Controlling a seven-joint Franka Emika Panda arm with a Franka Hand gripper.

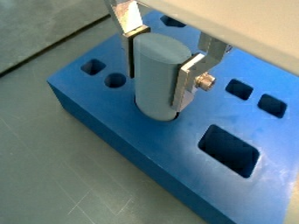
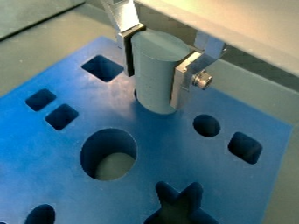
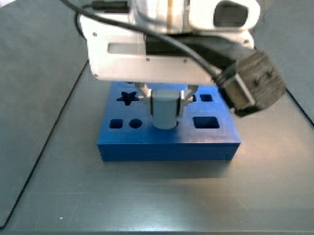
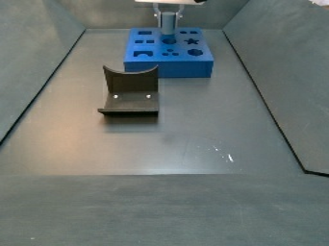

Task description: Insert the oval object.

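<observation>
The oval object (image 1: 158,74) is a pale grey-blue peg that stands upright between my fingers in both wrist views (image 2: 155,74). My gripper (image 1: 162,70) is shut on it, with a silver finger (image 1: 191,80) flat against each side. The peg's lower end sits in a hole in the top of the blue block (image 1: 117,122), with a thin dark gap round its foot. In a side view the gripper (image 3: 164,103) hangs over the block (image 3: 166,147) with the peg (image 3: 163,110) down at its top face. In the other side view the peg (image 4: 168,21) is at the far end of the floor.
The blue block (image 2: 176,131) has several other holes: a large round hole (image 2: 107,153), a star (image 2: 181,206), squares and small circles. The dark fixture (image 4: 129,93) stands on the grey floor nearer the camera than the block (image 4: 174,60). Dark walls enclose the floor.
</observation>
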